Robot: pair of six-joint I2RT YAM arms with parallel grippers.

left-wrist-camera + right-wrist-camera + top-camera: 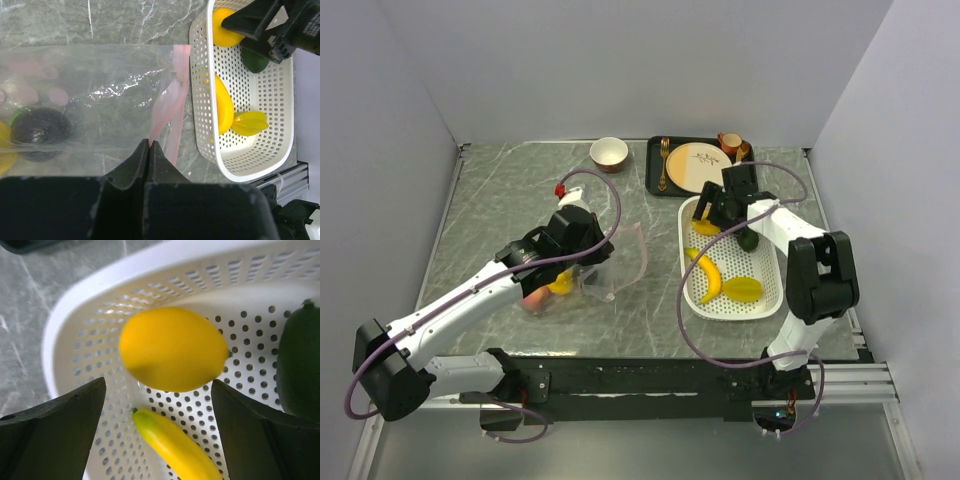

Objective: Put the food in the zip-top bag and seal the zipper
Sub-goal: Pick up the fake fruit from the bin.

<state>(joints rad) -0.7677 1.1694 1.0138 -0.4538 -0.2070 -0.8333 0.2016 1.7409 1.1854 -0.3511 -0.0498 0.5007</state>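
Observation:
The clear zip-top bag [620, 262] lies on the table left of the white basket [775, 300]. In the left wrist view the bag [100, 95] holds a dark purple ball [40, 127] and yellow pieces, and its pink zipper [172, 105] faces the basket. My left gripper [150, 142] is shut on the bag's edge beside the zipper. My right gripper [159, 385] is open, low over a yellow round fruit [172, 347] at the basket's far end. A banana [175, 445] and a yellow-green piece [743, 290] lie in the basket.
A dark green fruit [300, 365] lies in the basket right of the yellow one. A black tray [655, 175] with a beige plate, fork and cup stands behind the basket. A small bowl [609, 153] sits at the back middle.

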